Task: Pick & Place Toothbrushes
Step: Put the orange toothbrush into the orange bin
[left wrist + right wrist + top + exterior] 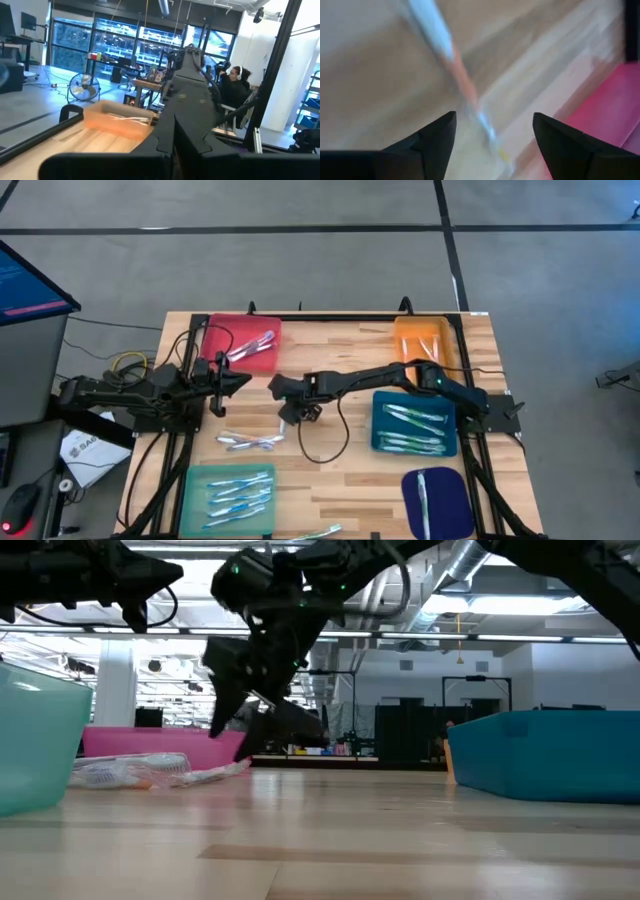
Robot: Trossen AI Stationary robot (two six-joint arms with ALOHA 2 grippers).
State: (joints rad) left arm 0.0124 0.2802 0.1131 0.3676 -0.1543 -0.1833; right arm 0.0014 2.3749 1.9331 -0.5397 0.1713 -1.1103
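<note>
Jaws of the right gripper [492, 132] stand wide apart and empty above the wooden counter [380, 75], with a thin clear toothbrush with an orange part [457, 75] lying on it just ahead, between them; left gripper [243, 379] waits closed, apart.

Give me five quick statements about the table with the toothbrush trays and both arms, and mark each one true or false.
1. The right gripper hangs over bare wood near the table's middle, jaws apart. True.
2. The red tray is empty. False: toothbrushes lie in it.
3. The loose toothbrushes lie on the wood between the red tray and the light green tray. True.
4. The left gripper is open above the orange tray. False: it is shut, beside the red tray.
5. The dark blue tray holds the largest pile. False: only one toothbrush shows there.
</note>
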